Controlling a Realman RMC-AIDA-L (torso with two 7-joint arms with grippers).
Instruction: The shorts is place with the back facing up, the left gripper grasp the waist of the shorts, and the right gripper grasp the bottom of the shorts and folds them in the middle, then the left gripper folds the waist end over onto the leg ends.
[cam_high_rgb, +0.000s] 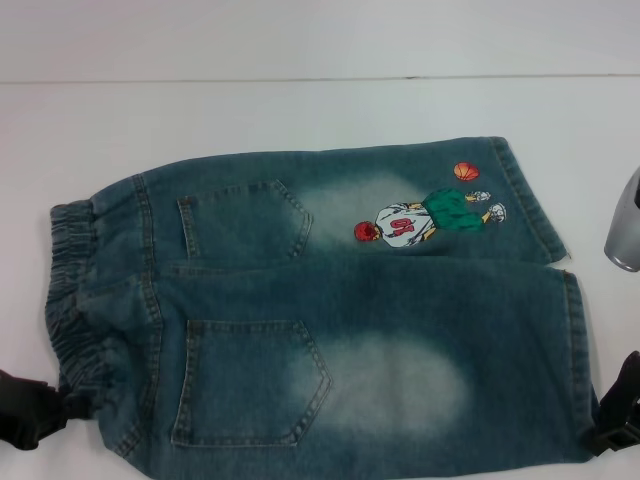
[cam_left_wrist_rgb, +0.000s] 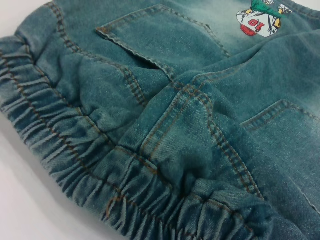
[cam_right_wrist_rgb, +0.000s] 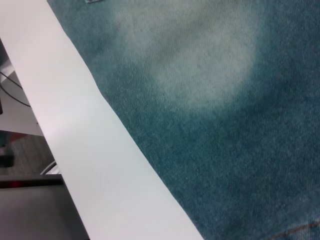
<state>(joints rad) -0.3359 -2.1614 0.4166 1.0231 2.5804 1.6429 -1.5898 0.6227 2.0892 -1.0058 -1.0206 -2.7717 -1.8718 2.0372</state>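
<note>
The blue denim shorts (cam_high_rgb: 330, 320) lie flat on the white table with the back pockets (cam_high_rgb: 250, 385) facing up. The elastic waist (cam_high_rgb: 70, 300) is at the left and the leg hems (cam_high_rgb: 575, 360) are at the right. My left gripper (cam_high_rgb: 50, 408) sits at the near corner of the waist, and the left wrist view shows the gathered waistband (cam_left_wrist_rgb: 100, 175) close up. At the near corner of the lower leg hem is my right gripper (cam_high_rgb: 610, 425). The right wrist view shows only faded denim (cam_right_wrist_rgb: 210, 100) beside the table's edge (cam_right_wrist_rgb: 100, 150).
A cartoon basketball-player print (cam_high_rgb: 425, 220) marks the far leg, also seen as the print (cam_left_wrist_rgb: 257, 20) in the left wrist view. A grey rounded part (cam_high_rgb: 625, 235) stands at the right edge. White table (cam_high_rgb: 300, 110) stretches beyond the shorts. Floor and cables (cam_right_wrist_rgb: 15, 95) lie below the table edge.
</note>
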